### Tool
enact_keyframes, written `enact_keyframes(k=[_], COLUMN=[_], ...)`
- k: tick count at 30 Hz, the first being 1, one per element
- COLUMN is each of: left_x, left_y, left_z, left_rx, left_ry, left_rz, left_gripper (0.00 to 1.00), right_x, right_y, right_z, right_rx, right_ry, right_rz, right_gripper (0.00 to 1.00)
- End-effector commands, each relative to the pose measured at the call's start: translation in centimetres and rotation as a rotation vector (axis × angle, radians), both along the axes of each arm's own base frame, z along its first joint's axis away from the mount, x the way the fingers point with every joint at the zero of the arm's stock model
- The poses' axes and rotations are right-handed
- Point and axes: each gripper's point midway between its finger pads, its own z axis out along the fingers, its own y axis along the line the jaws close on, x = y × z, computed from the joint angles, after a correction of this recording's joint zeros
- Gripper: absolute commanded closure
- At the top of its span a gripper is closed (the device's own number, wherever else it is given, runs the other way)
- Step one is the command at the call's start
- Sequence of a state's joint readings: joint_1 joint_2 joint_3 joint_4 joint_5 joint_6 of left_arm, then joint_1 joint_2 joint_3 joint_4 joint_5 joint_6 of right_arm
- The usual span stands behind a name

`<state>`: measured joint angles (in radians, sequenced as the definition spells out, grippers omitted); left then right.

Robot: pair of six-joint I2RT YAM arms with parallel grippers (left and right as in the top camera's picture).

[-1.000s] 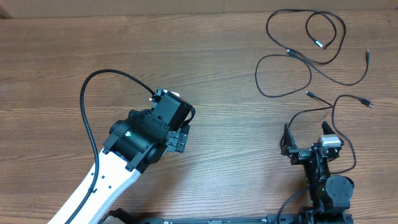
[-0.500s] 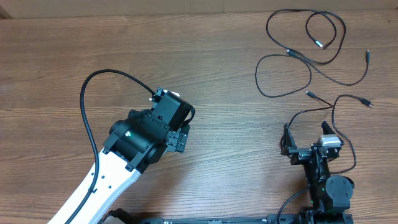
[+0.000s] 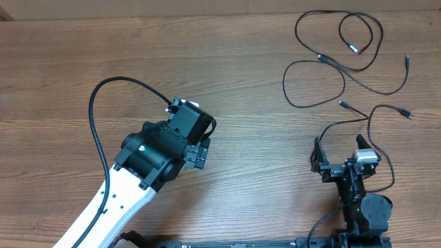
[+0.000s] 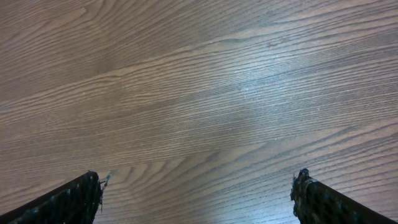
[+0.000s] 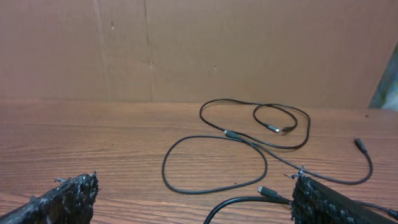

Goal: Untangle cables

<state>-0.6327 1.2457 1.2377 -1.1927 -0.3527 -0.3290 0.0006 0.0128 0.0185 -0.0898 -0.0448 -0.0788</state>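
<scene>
The left arm (image 3: 151,155) and right arm (image 3: 351,176) are hovering, jaws gaping wide and empty; the cables (image 3: 331,62) are lying looped on the desk (image 3: 69,69), seemingly awaiting the right arm's first reach

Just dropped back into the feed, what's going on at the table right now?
Nothing is being handled at the moment. The cables lie in loose, overlapping loops at the far right of the table, untouched. The right gripper sits near them, fingers open, facing the loops. The left gripper hovers open over bare wood well to the left, with no cable in its view.
</scene>
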Motion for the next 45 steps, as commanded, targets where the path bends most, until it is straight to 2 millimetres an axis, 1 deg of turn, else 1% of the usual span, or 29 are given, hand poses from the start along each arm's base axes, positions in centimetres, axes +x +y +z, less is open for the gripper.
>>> enact_keyframes(k=[1,20,23,27,30,34,36,40,45], left_x=[0.4,0.1,-0.3,0.0,0.0,0.1,0.1,-0.2,-0.1], left_y=[0.1,0.1,-0.3,0.0,0.3,1.3,2.1,3.2,4.3], left_z=[0.5,0.4,0.1,0.4,0.7,1.3,1.2,0.6,-0.6], left_rx=[0.011,0.011,-0.012,-0.023,-0.085,-0.207,-0.25,-0.296,-0.351], left_ry=[-0.016,-0.003,0.025,0.01,0.015,0.005,-0.006,-0.049,-0.165], left_rz=[-0.008,-0.011,-0.023,-0.007,0.014,0.07,0.082,0.049,0.023], left_gripper=[0.01,0.0,0.0,0.01,0.01,0.01,0.01,0.01,0.0], right_x=[0.0,0.0,0.0,0.0,0.0,0.0,0.0,0.0,0.0], right_y=[0.0,0.0,0.0,0.0,0.0,0.0,0.0,0.0,0.0], right_z=[-0.1,-0.1,-0.1,-0.1,-0.1,-0.1,-0.1,-0.1,-0.1], right_rx=[0.002,0.002,0.002,0.002,0.003,0.002,0.002,0.002,0.002], right_ry=[-0.006,-0.006,-0.006,-0.006,-0.006,-0.006,-0.006,-0.006,-0.006], right_rz=[-0.001,-0.001,-0.001,-0.001,-0.001,-0.001,-0.001,-0.001,-0.001], right_gripper=[0.0,0.0,0.0,0.0,0.0,0.0,0.0,0.0,0.0])
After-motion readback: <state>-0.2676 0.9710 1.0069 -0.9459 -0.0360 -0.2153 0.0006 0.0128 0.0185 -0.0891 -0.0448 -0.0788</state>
